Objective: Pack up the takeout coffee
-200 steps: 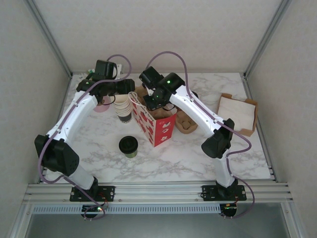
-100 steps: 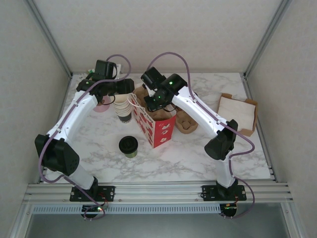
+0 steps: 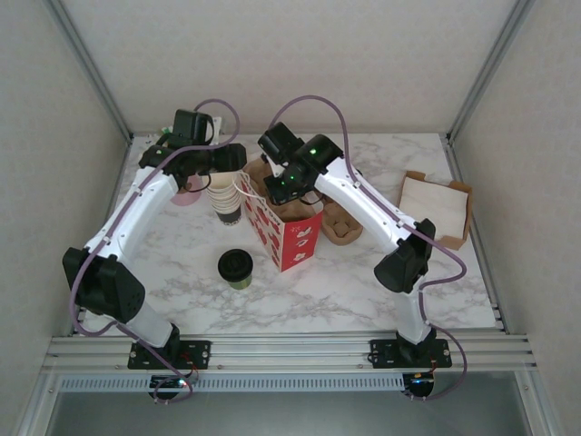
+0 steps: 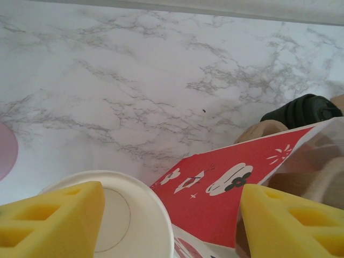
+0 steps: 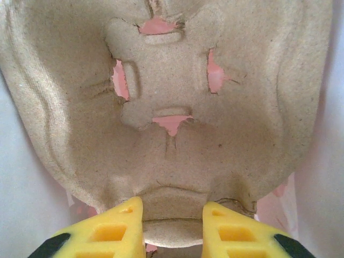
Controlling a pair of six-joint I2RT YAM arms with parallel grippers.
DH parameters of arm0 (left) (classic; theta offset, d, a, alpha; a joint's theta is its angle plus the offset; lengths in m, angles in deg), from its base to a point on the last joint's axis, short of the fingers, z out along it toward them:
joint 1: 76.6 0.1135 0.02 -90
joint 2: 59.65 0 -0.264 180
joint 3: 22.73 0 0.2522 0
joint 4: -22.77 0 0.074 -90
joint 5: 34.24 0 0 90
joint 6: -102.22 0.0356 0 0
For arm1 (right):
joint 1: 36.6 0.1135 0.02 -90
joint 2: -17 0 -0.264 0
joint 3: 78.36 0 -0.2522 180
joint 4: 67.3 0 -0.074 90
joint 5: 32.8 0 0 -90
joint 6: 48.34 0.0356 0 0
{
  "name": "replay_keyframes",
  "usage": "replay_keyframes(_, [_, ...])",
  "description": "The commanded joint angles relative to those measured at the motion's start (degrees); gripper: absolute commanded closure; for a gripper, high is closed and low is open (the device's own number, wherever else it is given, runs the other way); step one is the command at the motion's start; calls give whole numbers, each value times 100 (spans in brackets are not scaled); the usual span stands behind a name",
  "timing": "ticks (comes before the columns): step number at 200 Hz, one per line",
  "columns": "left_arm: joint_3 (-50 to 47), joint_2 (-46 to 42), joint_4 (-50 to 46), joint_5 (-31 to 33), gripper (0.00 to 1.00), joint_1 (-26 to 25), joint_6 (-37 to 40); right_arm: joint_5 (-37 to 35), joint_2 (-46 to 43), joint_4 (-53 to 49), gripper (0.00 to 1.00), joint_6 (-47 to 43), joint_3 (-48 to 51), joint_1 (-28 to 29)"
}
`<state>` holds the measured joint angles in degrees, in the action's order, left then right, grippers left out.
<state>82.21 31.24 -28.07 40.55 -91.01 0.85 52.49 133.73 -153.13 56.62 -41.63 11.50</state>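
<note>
Seating step: right gripper [image 5: 172, 207] pinches pulp carrier [image 5: 172, 107] inside red bag [image 3: 290, 234], left gripper [image 4: 171, 207] gapes empty at its mouth, takeout coffee [image 3: 235, 267] sits on table [image 3: 363, 283] near bag; next likely: release, fetch cup.

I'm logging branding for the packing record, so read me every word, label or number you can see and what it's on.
No text can be read anywhere.
On the red paper bag: white drawings, no letters.
On the coffee cup: any marks on its lid are too small to read.
On the cardboard cup tray: blank.
</note>
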Motion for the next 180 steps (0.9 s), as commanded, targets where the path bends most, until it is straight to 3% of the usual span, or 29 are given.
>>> replay_keyframes(1, [-38, -255, 178, -63, 32, 53, -49, -22, 339, -407, 76, -3, -335, 42])
replay_keyframes(55, [-126, -282, 214, -66, 31, 79, -40, -73, 712, -700, 76, 11, -662, 57])
replay_keyframes(180, [-306, -658, 386, 74, 30, 176, -126, -90, 1192, -533, 76, 63, -187, 156])
